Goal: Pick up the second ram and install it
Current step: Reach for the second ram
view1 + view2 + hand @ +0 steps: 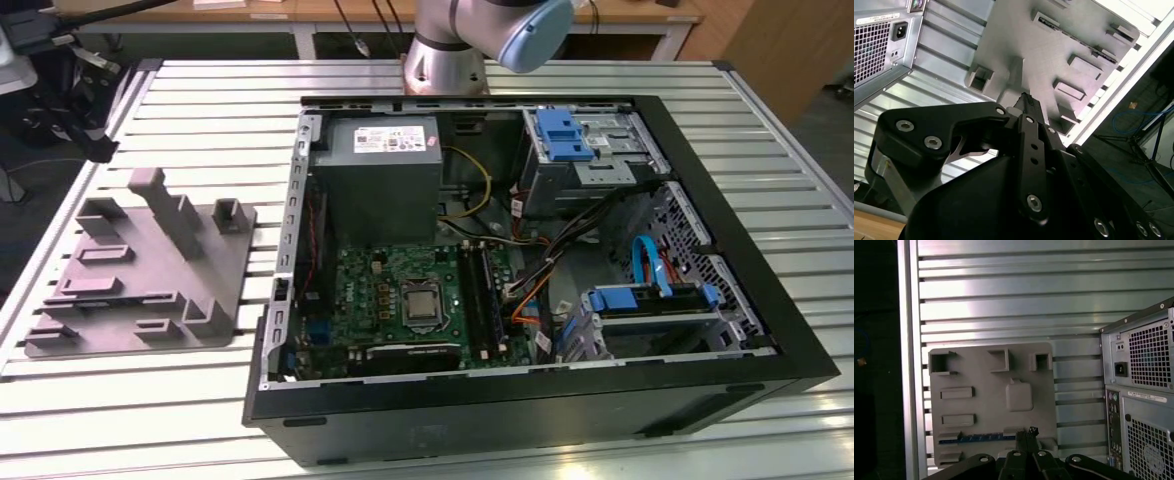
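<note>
Where the grey tray (989, 405) rests on the slatted desk (1004, 305), the memory stick (974, 439) is seen in the first wrist view standing on edge in a slot. Its long axis is parallel to the slats, with one end pointed toward the computer case (1144, 390). The pincer (1027, 432) is held above that end, fingers closed together, nothing gripped.
</note>
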You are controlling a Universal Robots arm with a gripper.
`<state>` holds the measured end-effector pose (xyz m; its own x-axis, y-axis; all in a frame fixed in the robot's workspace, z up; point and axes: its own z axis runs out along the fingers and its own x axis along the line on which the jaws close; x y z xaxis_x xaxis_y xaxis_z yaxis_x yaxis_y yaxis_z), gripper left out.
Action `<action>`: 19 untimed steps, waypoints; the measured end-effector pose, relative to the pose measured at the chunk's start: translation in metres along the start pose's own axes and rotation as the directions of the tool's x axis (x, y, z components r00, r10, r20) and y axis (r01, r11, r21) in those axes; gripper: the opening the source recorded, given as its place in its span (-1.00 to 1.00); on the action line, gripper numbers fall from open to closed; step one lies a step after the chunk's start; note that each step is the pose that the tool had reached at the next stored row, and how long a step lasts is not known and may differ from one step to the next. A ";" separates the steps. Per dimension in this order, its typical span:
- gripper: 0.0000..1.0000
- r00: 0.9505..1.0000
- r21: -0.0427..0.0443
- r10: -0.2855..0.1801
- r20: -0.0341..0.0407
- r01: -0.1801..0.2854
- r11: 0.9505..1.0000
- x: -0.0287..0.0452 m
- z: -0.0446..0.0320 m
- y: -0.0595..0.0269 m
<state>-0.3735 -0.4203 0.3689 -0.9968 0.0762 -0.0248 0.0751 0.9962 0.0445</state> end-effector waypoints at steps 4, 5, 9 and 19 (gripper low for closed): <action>-0.80 1.000 0.000 0.000 0.000 0.000 1.000 0.0012 0.0020 -0.0010; -0.80 1.000 0.000 0.000 0.000 0.000 1.000 0.0016 0.0026 -0.0013; -0.80 1.000 0.000 0.000 0.000 0.000 1.000 0.0025 0.0055 -0.0026; -0.80 1.000 0.000 0.000 0.000 0.000 1.000 0.0078 0.0184 -0.0111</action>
<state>-0.3816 -0.4300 0.3498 -0.9968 0.0763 -0.0247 0.0752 0.9962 0.0444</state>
